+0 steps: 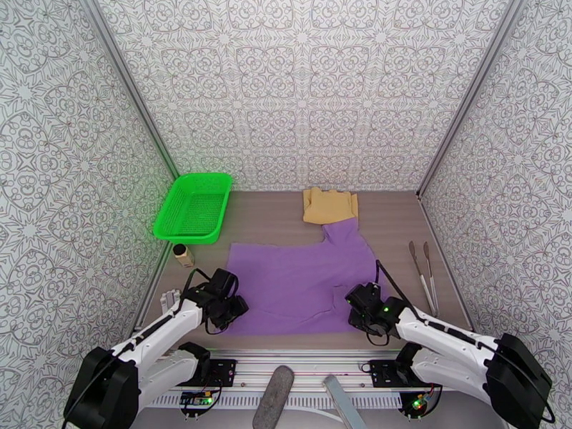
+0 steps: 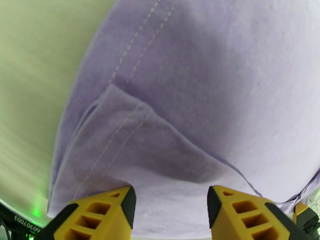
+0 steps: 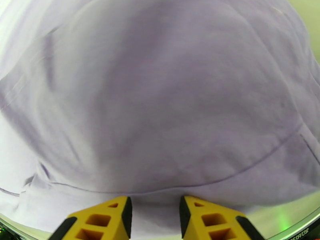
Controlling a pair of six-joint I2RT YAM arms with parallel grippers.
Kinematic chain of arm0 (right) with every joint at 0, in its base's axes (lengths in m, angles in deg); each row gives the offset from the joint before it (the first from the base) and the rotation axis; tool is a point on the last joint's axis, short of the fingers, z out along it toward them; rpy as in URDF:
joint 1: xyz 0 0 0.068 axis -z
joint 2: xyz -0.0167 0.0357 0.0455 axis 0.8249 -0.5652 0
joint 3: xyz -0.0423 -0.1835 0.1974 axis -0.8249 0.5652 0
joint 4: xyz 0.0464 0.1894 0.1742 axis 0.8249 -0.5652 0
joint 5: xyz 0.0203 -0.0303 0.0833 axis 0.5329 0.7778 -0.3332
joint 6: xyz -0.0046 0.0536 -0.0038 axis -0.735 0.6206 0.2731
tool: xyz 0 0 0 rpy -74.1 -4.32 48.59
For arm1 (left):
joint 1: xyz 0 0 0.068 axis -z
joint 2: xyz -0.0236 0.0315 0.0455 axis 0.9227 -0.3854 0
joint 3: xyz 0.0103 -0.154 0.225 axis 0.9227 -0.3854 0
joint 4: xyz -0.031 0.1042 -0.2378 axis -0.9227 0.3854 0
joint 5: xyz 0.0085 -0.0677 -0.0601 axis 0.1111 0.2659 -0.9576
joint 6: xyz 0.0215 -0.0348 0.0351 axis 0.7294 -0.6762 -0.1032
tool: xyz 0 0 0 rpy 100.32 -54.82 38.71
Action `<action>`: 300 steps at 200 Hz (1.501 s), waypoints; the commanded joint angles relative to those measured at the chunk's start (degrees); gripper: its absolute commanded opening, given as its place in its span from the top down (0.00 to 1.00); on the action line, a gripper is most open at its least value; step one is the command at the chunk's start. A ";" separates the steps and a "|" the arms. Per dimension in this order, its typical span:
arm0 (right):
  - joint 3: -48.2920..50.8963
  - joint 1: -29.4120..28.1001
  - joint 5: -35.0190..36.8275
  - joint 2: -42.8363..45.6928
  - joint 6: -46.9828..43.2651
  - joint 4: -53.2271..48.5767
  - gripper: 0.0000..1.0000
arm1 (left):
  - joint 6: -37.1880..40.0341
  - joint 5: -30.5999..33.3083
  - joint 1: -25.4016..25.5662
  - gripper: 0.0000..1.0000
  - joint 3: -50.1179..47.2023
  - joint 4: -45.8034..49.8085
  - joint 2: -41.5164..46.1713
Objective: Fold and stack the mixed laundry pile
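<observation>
My left gripper [image 1: 230, 306] sits low at about 7 o'clock of the table [image 1: 264, 219]. Its yellow fingers [image 2: 116, 207] stand well apart astride the near edge of the purple T-shirt [image 1: 293, 280], with cloth between them but not pinched. My right gripper [image 1: 361, 303], at about 5 o'clock, has a narrower gap. Its fingers [image 3: 200, 215] are likewise parted over the shirt's edge, with nothing clamped. The shirt lies spread flat near the middle of the table with its long axis running from 9 to 3 o'clock. One sleeve reaches toward 1 o'clock, where it touches the mustard-tan garment [image 1: 329, 205] lying folded near the far wall. Through the left wrist camera I see a double-stitched hem [image 2: 132, 49] and a corner turned over onto the shirt. The right wrist camera shows smooth lilac cloth [image 3: 160, 97] with soft creases. The tabletop is dull brown, boxed in by patterned grey-white walls [image 1: 286, 87]. A green mesh basket [image 1: 166, 206] sits at 10 o'clock, with a small bottle [image 1: 183, 254] just beside it, and metal tongs [image 1: 422, 269] lie at 3 o'clock.
</observation>
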 commanded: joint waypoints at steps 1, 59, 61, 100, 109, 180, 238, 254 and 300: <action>-0.32 -0.40 1.01 0.41 0.96 -4.08 0.58 | 2.92 2.03 -1.61 0.41 1.35 8.60 -0.60; -19.43 2.97 5.27 0.99 -15.11 -14.91 0.36 | 10.86 5.18 -3.90 0.26 18.09 16.23 -0.51; -20.24 3.49 4.99 0.70 -16.13 -14.99 0.36 | 11.41 5.19 -4.34 0.26 18.92 16.44 -0.74; -35.71 15.19 -3.29 -7.69 -37.10 -12.81 0.34 | 21.11 4.22 -12.54 0.26 33.84 16.87 -10.60; -39.52 18.09 -5.51 -10.74 -41.65 -11.64 0.34 | 22.83 3.66 -13.89 0.27 36.23 15.24 -13.74; -53.36 29.32 -19.42 -29.96 -54.83 -1.37 0.44 | 28.06 0.10 -17.39 0.43 53.13 5.67 -41.42; -49.57 29.46 -21.07 -31.65 -55.15 1.77 0.44 | 29.29 9.83 -16.28 0.42 62.03 7.93 -52.59; -48.23 29.42 -21.06 -31.04 -55.15 2.21 0.44 | 31.30 9.84 -16.21 0.43 62.88 7.05 -53.86; -45.56 29.42 -22.32 -29.02 -53.70 3.13 0.44 | 43.92 11.31 -13.62 0.53 63.33 6.45 -53.39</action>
